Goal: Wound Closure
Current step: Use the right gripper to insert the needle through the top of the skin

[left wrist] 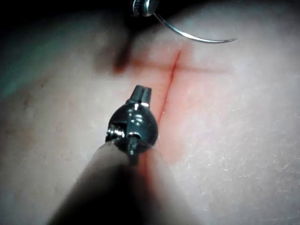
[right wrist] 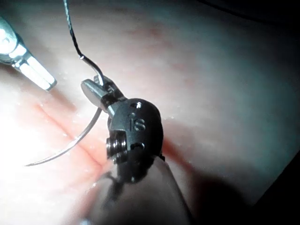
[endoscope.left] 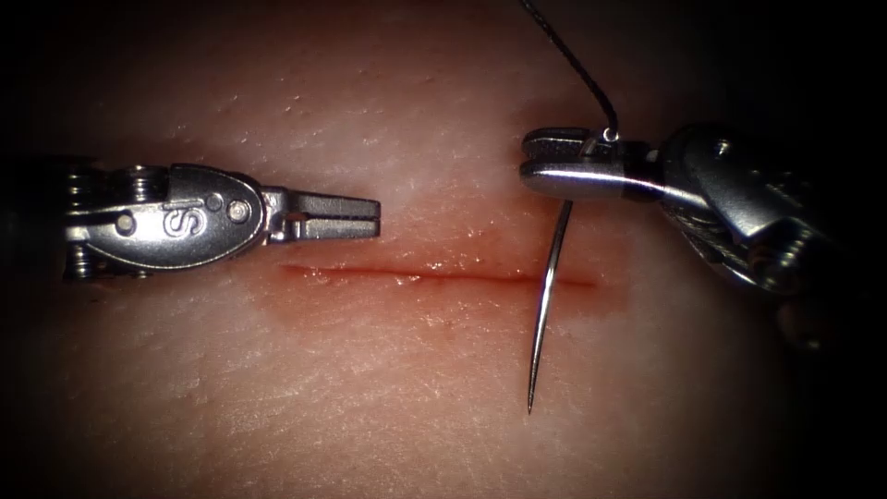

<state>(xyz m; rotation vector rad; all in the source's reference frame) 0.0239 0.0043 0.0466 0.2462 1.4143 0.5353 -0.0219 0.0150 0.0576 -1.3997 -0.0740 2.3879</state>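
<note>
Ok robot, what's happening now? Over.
Right hand shut on needle near its thread end. Needle above the tissue, across the cut, not in it. Left hand shut, holds nothing.

Curved needle (endoscope.left: 547,296) hangs across the cut (endoscope.left: 434,274), clear of tissue (endoscope.left: 370,397).

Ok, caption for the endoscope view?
Right tool holds the needle near its thread end, above the tissue, crossing the cut; left tool shut, empty.

A surgical training bench: wristed steel needle drivers (endoscope.left: 344,217) work over pale tissue (endoscope.left: 370,397) bearing a straight cut (endoscope.left: 434,274) under endoscope lighting.
</note>
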